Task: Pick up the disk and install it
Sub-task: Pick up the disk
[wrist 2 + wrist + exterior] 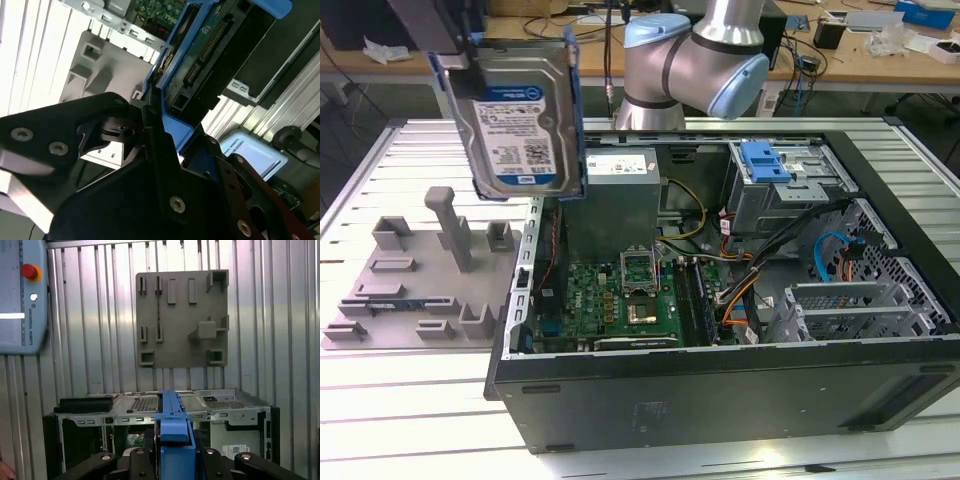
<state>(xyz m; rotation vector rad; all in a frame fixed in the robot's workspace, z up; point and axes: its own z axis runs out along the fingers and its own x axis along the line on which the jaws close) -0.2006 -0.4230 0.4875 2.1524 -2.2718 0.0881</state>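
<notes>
Silver rectangular hard drive in blue plastic carrier [520, 110]: hanging upright, its top edge being clamped by the black claw [173, 460], near the open black computer case [720, 400].

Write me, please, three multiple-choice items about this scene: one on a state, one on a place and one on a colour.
1. The black metal computer case is: A. open, its inside showing; B. closed by a panel; C. wrapped in foil.
2. The flat silver hard disk is: A. lying inside the case; B. held in the air by the black pincer; C. on a chair.
3. The disk's plastic carrier is: A. red; B. blue; C. yellow.
Key: 1 A, its green circuit board lies bare; 2 B, the pincer clamps it aloft in the exterior view; 3 B, a blue frame edges the disk.
</notes>
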